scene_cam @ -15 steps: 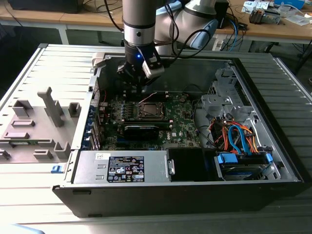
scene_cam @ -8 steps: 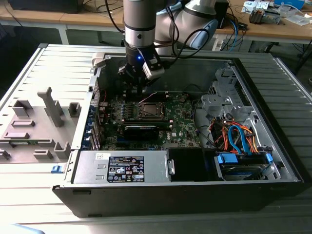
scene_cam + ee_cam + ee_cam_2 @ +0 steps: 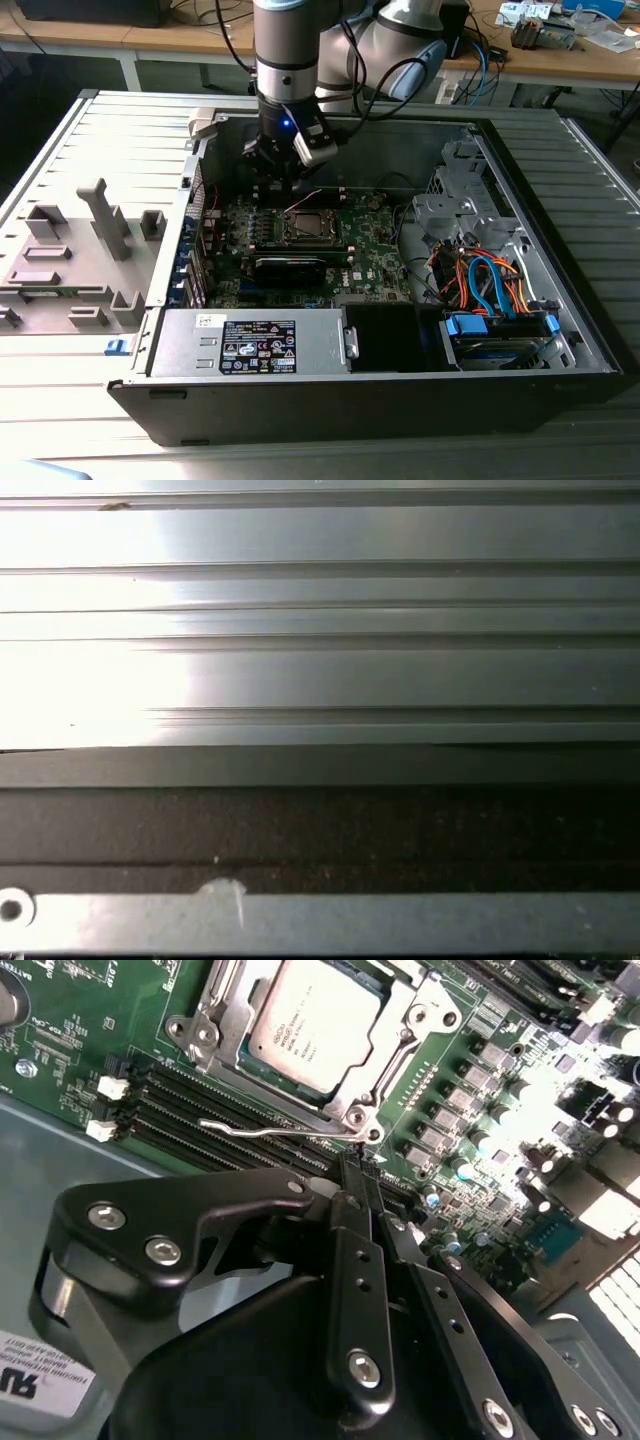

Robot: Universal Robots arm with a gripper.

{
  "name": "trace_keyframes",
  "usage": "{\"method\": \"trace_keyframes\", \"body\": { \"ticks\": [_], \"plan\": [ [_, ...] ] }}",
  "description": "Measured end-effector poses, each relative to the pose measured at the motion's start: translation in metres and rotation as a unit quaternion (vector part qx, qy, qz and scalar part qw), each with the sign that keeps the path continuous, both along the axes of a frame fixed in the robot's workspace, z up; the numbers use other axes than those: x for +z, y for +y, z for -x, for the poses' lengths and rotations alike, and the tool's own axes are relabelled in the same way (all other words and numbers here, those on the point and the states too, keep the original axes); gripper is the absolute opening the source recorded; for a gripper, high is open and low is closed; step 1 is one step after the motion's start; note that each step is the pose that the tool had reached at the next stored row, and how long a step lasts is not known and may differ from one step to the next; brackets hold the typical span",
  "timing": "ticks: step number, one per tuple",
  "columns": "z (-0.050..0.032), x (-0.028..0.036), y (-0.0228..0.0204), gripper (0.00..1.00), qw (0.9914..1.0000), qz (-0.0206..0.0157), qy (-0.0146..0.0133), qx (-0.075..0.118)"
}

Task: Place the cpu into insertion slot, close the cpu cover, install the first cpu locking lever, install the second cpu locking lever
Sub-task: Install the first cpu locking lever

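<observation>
Here the black gripper (image 3: 358, 1165) hangs over the green motherboard (image 3: 60, 1040), its slim fingers (image 3: 350, 1185) pressed together, empty, next to the end of a thin silvery wire locking lever (image 3: 270, 1130) beside the socket. The silver-grey square cpu (image 3: 315, 1020) lies seated in the metal-bordered insertion slot (image 3: 306, 227), with the silvery framed cpu cover (image 3: 405, 1020) lowered around it.
</observation>
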State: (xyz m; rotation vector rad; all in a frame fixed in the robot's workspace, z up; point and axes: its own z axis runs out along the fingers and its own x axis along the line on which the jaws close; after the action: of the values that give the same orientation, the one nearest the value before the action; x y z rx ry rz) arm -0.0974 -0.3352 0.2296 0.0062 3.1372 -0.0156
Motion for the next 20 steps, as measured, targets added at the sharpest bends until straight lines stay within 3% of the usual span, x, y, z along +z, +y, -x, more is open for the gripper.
{"method": "trace_keyframes", "body": {
  "ticks": [10, 16, 20],
  "plan": [
    [-0.008, -0.0076, 0.0, 0.11, 1.0, 0.0001, 0.0, 0.002],
    [-0.0099, -0.0117, 0.0001, 0.11, 0.99974, 0.0001, 0.0, 0.023],
    [-0.0148, -0.0137, 0.0004, 0.11, 0.99968, 0.0002, 0.0001, 0.025]
  ]
}}
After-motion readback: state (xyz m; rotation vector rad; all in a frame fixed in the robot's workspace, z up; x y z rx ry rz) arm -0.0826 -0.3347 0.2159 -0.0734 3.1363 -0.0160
